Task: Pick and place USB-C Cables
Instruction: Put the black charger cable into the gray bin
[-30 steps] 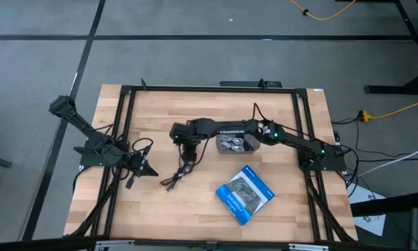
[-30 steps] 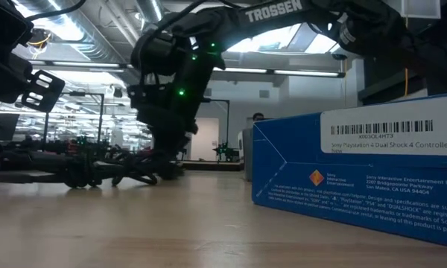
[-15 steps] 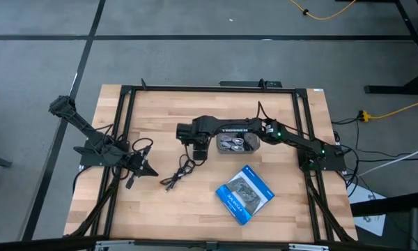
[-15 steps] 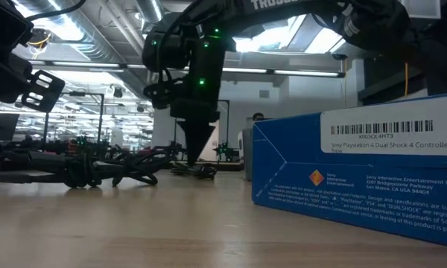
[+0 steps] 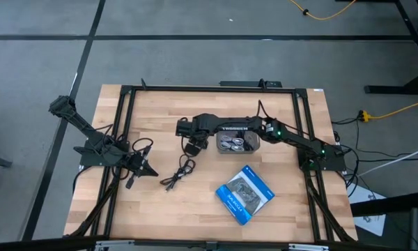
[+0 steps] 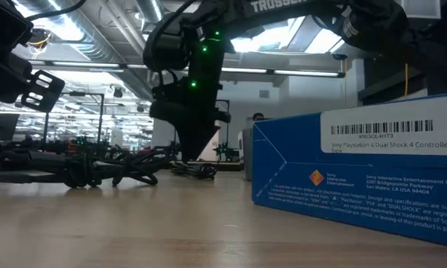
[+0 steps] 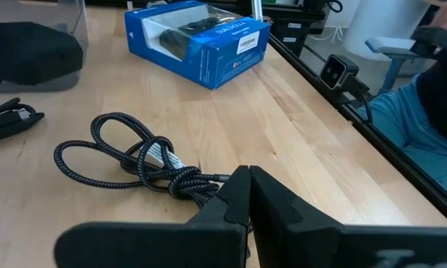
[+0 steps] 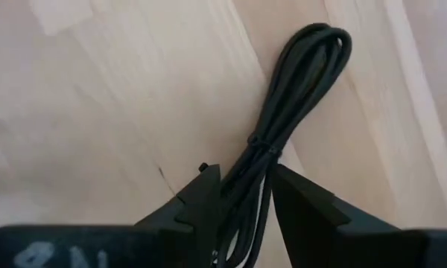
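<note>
Two USB-C cables lie left of the table's middle. One is a braided cable (image 5: pixel 171 181) (image 7: pixel 134 160); the other is a plain black bundled cable (image 5: pixel 187 166) (image 8: pixel 298 82) (image 7: pixel 11 119). My right gripper (image 5: pixel 190 148) (image 6: pixel 192 155) (image 8: pixel 246 197) points down over the black bundle and is part open. More cables sit in a clear tray (image 5: pixel 237 144) beside the right arm. My left gripper (image 5: pixel 141 167) (image 7: pixel 242 197) is shut and waits at the table's left, just short of the braided cable. My right gripper holds its two part-open fingers over the black bundled cable at one end of the bundle (image 8: pixel 247 175), coming from above and pointing down. The strands run along between the fingers. The looped far end (image 8: pixel 320 41) stretches away over the wood.
A blue printed packet (image 5: pixel 245 194) (image 6: pixel 357 175) (image 7: pixel 197 37) lies near the table's front right. A black frame rail (image 5: pixel 125 139) borders the tabletop. A person in blue (image 7: pixel 432 112) sits beyond the table's edge. Bare wood lies along the far and near sides.
My right gripper has come up from low at the table and moved a little toward the table's right. The braided cable has stayed where it was.
</note>
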Action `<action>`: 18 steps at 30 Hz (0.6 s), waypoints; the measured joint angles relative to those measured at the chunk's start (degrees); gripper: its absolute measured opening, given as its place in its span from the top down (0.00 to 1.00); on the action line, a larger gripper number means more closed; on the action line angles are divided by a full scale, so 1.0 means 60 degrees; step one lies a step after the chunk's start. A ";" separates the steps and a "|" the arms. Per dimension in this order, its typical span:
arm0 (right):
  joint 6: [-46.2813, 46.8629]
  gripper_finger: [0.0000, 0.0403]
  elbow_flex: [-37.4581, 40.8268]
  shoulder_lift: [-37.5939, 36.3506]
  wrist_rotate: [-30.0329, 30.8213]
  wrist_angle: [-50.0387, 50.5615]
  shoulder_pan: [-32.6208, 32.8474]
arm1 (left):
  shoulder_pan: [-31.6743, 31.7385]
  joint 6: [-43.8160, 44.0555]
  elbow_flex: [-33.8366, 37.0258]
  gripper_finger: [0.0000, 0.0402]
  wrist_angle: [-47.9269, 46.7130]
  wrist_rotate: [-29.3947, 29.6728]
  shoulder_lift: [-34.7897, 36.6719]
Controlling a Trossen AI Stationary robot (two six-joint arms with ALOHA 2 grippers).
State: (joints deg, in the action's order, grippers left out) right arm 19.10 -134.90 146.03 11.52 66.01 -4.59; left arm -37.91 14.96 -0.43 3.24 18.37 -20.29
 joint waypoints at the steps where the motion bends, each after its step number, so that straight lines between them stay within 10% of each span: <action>1: 0.0070 0.68 0.0072 -0.0020 -0.0001 -0.0034 -0.0011 | 0.0000 0.0004 0.0000 1.00 -0.0002 0.0000 0.0000; 13: 0.0735 0.69 0.1683 -0.0152 -0.0446 -0.0870 -0.0029 | 0.0000 0.0007 0.0000 1.00 -0.0002 -0.0007 0.0000; 18: 0.0137 0.85 0.1617 -0.0127 -0.0464 -0.0810 -0.0028 | 0.0000 0.0007 -0.0001 1.00 -0.0002 -0.0004 0.0000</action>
State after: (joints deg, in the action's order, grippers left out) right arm 19.93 -125.20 145.27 8.73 61.15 -4.75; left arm -37.91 15.00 -0.44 3.22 18.35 -20.29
